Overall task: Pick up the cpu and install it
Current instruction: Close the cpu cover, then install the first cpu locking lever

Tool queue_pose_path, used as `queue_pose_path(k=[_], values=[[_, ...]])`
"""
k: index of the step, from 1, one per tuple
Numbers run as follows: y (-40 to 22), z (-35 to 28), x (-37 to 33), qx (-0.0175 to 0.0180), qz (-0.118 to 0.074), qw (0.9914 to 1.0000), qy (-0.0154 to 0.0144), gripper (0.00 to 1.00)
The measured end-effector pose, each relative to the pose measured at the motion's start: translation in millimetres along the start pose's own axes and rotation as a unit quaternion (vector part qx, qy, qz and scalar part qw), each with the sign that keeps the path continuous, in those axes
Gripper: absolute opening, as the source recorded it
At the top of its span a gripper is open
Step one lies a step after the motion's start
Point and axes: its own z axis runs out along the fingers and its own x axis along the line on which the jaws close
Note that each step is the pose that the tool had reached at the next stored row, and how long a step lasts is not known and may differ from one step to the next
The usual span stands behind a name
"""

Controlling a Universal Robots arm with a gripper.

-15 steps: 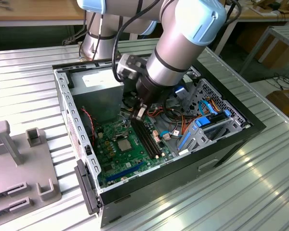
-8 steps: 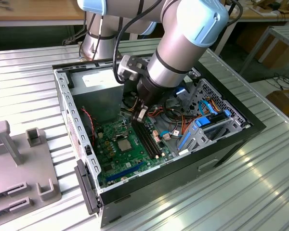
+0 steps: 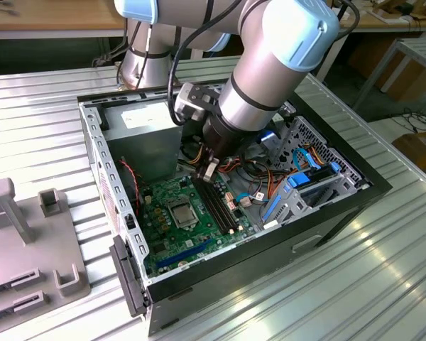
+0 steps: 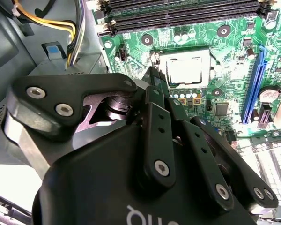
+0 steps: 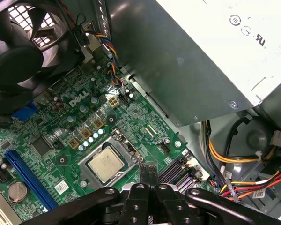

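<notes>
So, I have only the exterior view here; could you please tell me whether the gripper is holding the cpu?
Observer: No. In the first wrist view the gripper is shut, its fingers together with nothing between them.
Operator: Thank you. Where is the cpu, then?
Observer: In both wrist views the cpu lies flat in the socket, silver top up.
Operator: And how do the fingertips stand to it?
Observer: In the second wrist view they are beside one edge of the socket, off the cpu. I cannot tell whether they touch the frame.
</notes>
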Motion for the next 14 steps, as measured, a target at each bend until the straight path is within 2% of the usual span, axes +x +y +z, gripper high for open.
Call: queue_pose_path(k=[14], values=[[-0.7,-0.2,0.8,0.0000,0.000,1.00000,0.0001,0.11]])
